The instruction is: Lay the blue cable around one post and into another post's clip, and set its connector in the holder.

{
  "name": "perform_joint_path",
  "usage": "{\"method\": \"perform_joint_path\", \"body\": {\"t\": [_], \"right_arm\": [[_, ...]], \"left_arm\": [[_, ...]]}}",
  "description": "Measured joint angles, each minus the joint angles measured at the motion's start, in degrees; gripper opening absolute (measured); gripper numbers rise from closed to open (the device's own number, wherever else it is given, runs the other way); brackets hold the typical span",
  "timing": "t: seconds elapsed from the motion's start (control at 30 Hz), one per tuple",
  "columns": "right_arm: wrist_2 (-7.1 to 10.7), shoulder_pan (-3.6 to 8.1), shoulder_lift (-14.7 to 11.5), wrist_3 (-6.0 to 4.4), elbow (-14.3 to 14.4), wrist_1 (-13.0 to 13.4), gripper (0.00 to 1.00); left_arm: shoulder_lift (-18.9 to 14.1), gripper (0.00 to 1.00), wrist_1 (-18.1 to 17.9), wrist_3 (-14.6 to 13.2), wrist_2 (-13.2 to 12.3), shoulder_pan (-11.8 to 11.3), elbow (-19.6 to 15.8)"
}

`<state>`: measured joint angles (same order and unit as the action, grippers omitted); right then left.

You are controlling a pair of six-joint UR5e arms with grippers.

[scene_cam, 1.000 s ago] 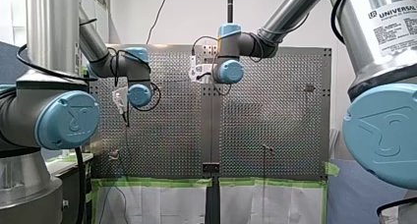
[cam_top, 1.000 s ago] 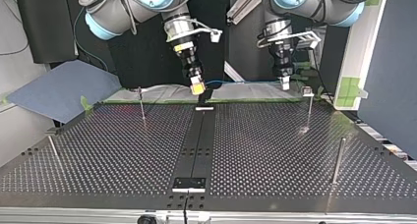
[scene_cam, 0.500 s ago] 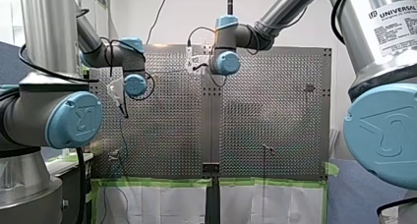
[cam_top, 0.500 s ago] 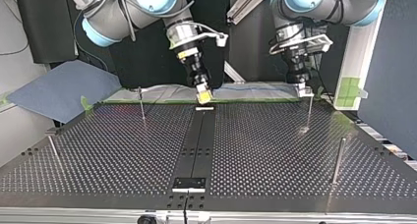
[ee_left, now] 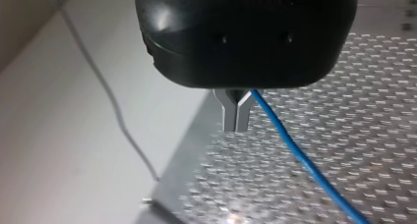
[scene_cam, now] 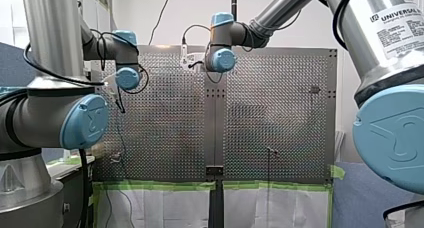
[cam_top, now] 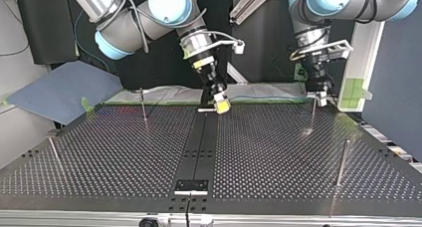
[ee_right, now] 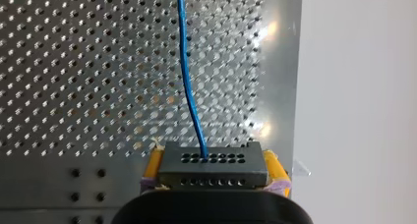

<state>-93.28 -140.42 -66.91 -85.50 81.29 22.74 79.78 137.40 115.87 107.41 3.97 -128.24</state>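
The blue cable leaves my left gripper, whose metal fingers are shut on it. In the top view that gripper hangs just beside the head of a clip-topped post at the far right. My right gripper has yellow pads shut on a dark grey connector block, and the cable runs away from the block over the perforated plate. This gripper hovers over the far end of the black centre strip. The cable spans thinly between the two grippers. A black holder bracket sits at the near edge.
Other thin posts stand at the top view's far left, near left and near right. A small white-edged bracket lies by my right gripper. Green tape and white sheeting edge the table.
Both grippers have shifted toward the top view's right. My right gripper has risen over the centre strip; my left gripper has passed to the far side of the clip post.
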Motion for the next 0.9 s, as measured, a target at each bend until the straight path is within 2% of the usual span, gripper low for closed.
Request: {"method": "perform_joint_path", "body": {"t": [0.17, 0.4, 0.7, 0.9], "right_arm": [[0.00, -0.63, 1.1, 0.21, -2.6, -0.7, 0.00], [0.01, -1.44, 2.0, 0.00, -6.2, -1.6, 0.00], [0.31, -1.73, 2.5, -0.06, -11.0, -2.6, 0.00], [0.86, -1.80, 2.8, -0.08, -12.9, -3.0, 0.00]], "left_arm": [[-2.1, 0.00, 1.8, 2.1, -2.6, -2.6, 2.1], [-2.6, 0.00, 4.0, 2.7, -5.1, -5.7, 4.5], [-1.5, 0.00, 5.7, 4.9, -5.6, -10.0, 8.5], [0.6, 0.00, 6.3, 5.5, -7.6, -13.6, 12.1]]}}
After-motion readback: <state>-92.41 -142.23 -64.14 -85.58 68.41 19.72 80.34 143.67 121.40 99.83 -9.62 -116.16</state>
